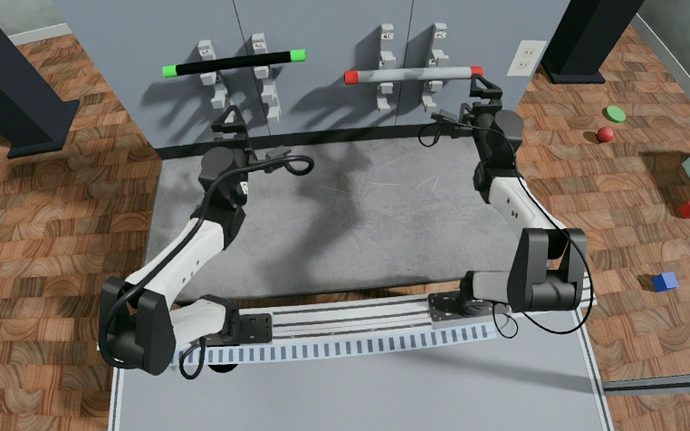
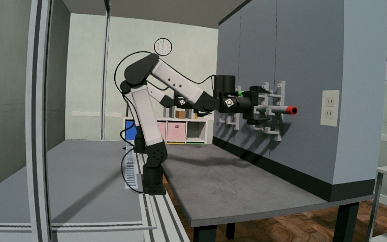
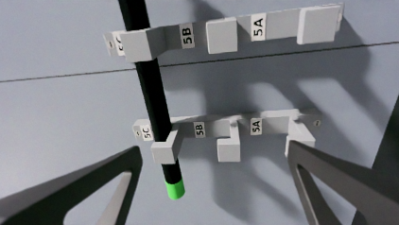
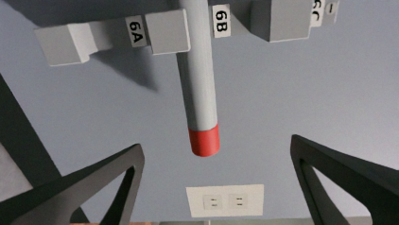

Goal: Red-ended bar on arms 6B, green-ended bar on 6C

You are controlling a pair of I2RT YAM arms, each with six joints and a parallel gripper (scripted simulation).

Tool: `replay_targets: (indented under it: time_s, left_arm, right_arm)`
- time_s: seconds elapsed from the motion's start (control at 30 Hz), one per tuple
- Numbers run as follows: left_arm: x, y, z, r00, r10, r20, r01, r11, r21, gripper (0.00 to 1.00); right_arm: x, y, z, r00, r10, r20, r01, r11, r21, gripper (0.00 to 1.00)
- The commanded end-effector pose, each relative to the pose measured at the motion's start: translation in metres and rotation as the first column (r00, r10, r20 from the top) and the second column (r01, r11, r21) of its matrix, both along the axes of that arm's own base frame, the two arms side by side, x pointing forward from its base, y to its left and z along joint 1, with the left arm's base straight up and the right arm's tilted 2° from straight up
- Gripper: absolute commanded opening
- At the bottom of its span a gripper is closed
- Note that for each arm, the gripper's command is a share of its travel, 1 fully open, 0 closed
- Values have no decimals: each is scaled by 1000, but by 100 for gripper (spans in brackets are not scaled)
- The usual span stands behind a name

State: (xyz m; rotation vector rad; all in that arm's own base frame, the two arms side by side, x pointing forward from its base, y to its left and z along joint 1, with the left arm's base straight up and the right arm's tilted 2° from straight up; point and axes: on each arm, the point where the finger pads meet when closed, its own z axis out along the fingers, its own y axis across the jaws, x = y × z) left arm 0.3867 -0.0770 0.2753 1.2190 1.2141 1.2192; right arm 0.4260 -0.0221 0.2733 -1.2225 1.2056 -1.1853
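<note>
Blue-grey wall (image 1: 326,32) (image 2: 305,60) (image 3: 71,109) (image 4: 284,85) at the far side; from above, both arms reach towards it, left gripper (image 1: 229,119) (image 2: 205,111) (image 3: 214,148) below the green bar (image 1: 234,62) (image 2: 240,93) (image 3: 153,92), right gripper (image 1: 478,88) (image 2: 267,105) (image 4: 217,142) by the red bar's (image 1: 414,74) (image 2: 279,109) (image 4: 200,80) right end. From outside, the right forearm slopes down to a level wrist. At the left wrist, released fingers; green bar on 5C arms (image 3: 137,45). At the right wrist, released fingers too, red bar on 6B arms (image 1: 385,85) (image 2: 268,112) (image 4: 167,32)
</note>
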Motion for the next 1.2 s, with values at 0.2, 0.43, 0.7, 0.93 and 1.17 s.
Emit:
replay_targets:
  time_s: [0.2, 0.43, 0.7, 0.93, 1.17]
  left_arm:
    - [-4, 1, 3, 1000, -6, 7, 6, 1000, -12, 100]
    - [-4, 1, 3, 1000, -6, 7, 6, 1000, -12, 100]
    - [-4, 1, 3, 1000, -6, 7, 6, 1000, -12, 100]
    - [-4, 1, 3, 1000, -6, 7, 6, 1000, -12, 100]
    - [-4, 1, 3, 1000, -6, 7, 6, 1000, -12, 100]
  right_arm:
    - [-9, 10, -8, 1000, -4, -28, 5, 1000, 7, 100]
    - [-13, 23, -8, 1000, -4, -28, 5, 1000, 7, 100]
    - [-16, 33, -7, 1000, -4, -28, 5, 1000, 7, 100]
    - [-20, 45, -7, 1000, -4, -28, 5, 1000, 7, 100]
    - [-23, 54, -6, 1000, -4, -28, 5, 1000, 7, 100]
